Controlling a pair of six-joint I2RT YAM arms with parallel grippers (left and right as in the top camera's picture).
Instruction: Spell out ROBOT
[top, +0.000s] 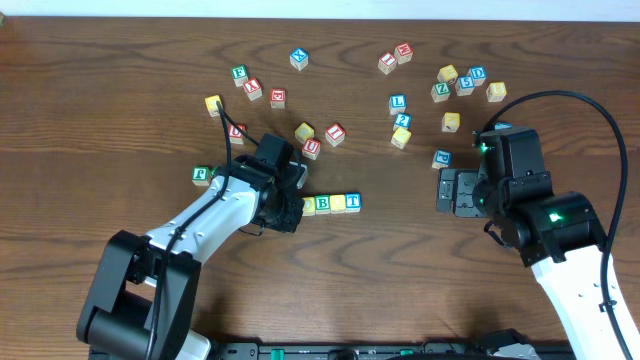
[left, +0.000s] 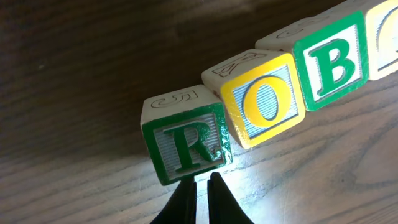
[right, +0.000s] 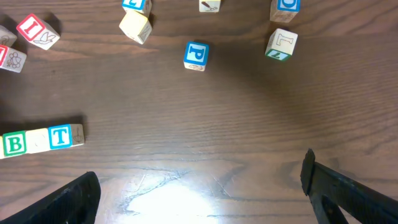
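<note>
- Left wrist: I see my left gripper with fingers pressed together, clamping nothing, tips just beneath the R cube.
- R, slightly skewed, touches the O cube, then the B cube.
- Overhead: the T cube ends the row.
- Right gripper is spread wide, well apart from the row.

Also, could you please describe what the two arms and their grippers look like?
Both arms have white links joined by black housings. The left arm carries a thin black cable; the right arm has a looping black cable and green lights. The left gripper and right gripper have black fingers.
</note>
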